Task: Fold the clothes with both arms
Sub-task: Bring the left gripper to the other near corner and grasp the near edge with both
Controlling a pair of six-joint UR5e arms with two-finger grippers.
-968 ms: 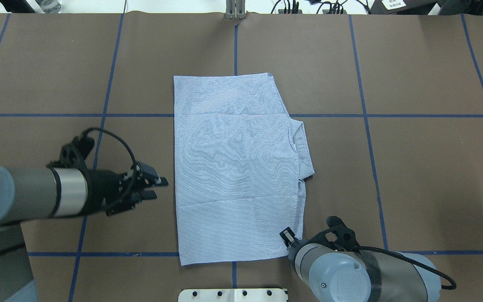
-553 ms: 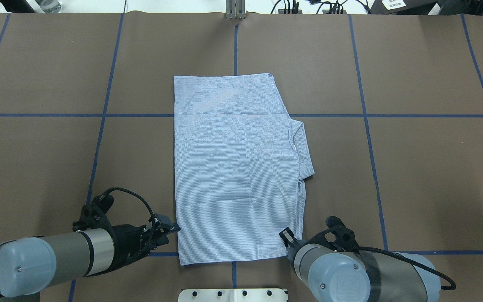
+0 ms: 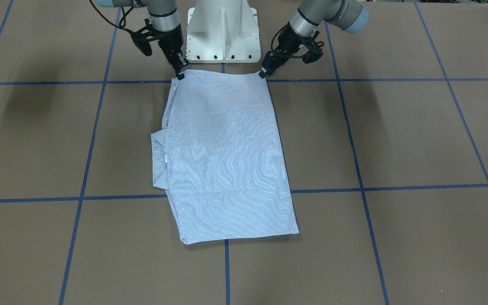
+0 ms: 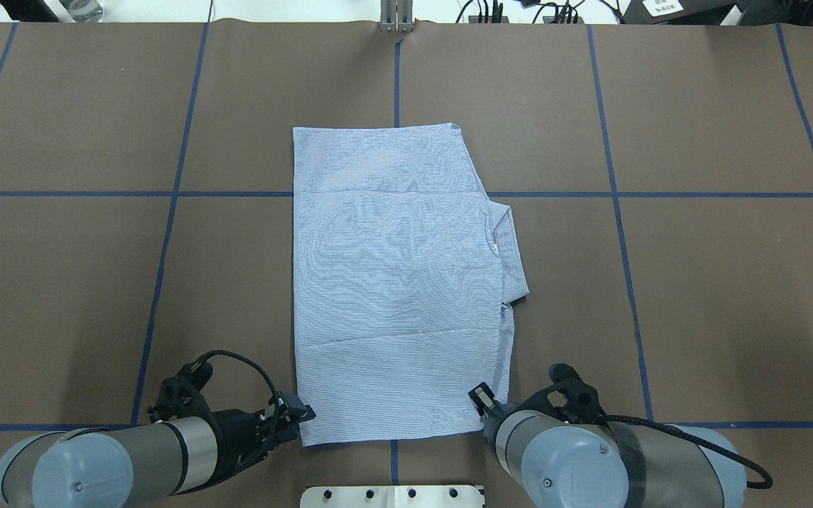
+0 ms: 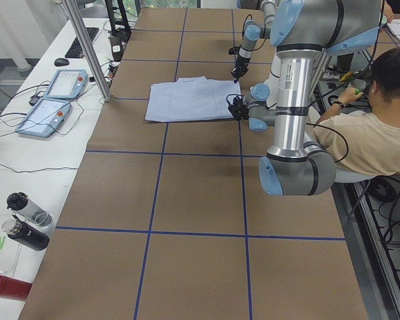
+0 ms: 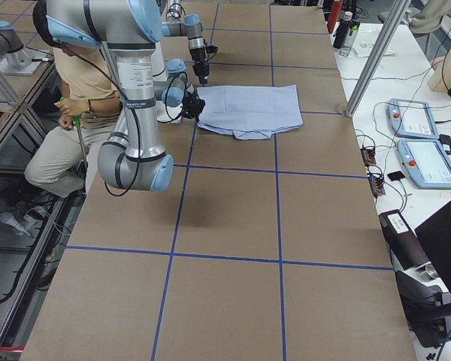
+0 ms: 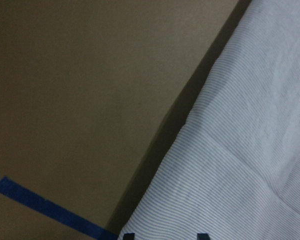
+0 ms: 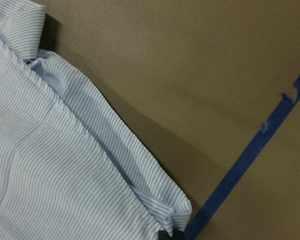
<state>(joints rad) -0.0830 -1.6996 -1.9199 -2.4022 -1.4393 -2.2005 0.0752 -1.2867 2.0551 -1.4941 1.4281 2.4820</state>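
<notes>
Since a second ago your left arm (image 4: 117, 458) has swung from the middle left of the overhead view down to the lower left, while the right arm (image 4: 590, 458) has stayed put. The left gripper (image 4: 302, 416) now sits at the lower left corner of the shirt (image 4: 399, 282). In its wrist view the two fingertips (image 7: 203, 236) stand apart, with striped cloth between them. The right gripper (image 3: 180, 74) touches the shirt's other near corner. It pinches the cloth, though in the overhead view the arm's own bulk covers most of it.

The shirt lies flat in a long rectangle at the centre of the brown table (image 4: 731, 317), with a sleeve (image 4: 512, 254) poking out on the right. Blue tape lines (image 4: 731, 194) run under it.

The white base (image 3: 223, 29) stands just beyond the near hem. In the left side view a seated person (image 5: 360, 133) is behind the robot, and two screens (image 5: 65, 83), a metal post (image 5: 87, 50) and bottles (image 5: 25, 233) sit along the left edge, well apart from the shirt.
</notes>
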